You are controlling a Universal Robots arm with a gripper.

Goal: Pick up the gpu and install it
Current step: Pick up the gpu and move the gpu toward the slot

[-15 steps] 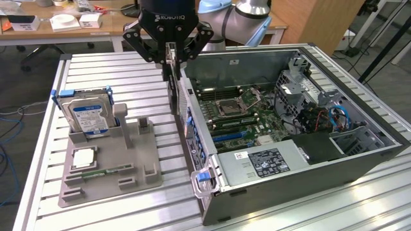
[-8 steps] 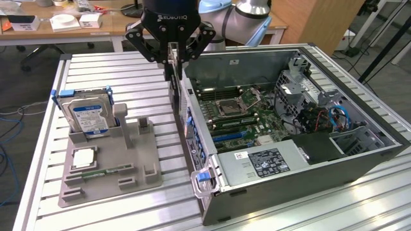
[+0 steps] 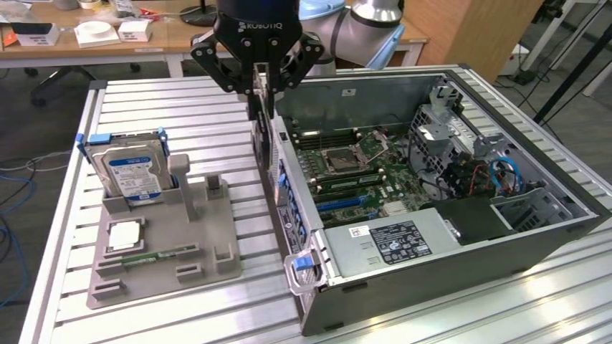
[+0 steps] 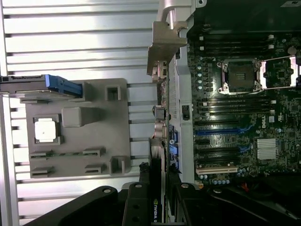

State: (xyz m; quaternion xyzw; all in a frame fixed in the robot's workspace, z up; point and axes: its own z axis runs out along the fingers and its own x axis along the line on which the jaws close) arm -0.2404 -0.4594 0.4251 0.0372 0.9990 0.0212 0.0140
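The gpu (image 3: 262,111) hangs edge-on from my gripper (image 3: 259,87), a thin dark card whose silvery metal bracket (image 4: 165,44) is at its far end. In the wrist view the gpu (image 4: 161,155) runs straight out from between my fingers (image 4: 139,197), which are shut on it. It is held in the air above the left side wall of the open computer case (image 3: 535,236), over the seam between the case and the grey fixture. The motherboard (image 3: 354,172) and its blue expansion slots (image 4: 221,132) lie just inside that wall, below the card.
The grey fixture plate (image 3: 163,265) on the slatted metal table (image 3: 172,100) holds a hard drive (image 3: 131,175) in a blue caddy, a square processor chip (image 4: 46,130) and a green memory stick (image 3: 153,256). A power supply (image 3: 397,244) fills the case's near end.
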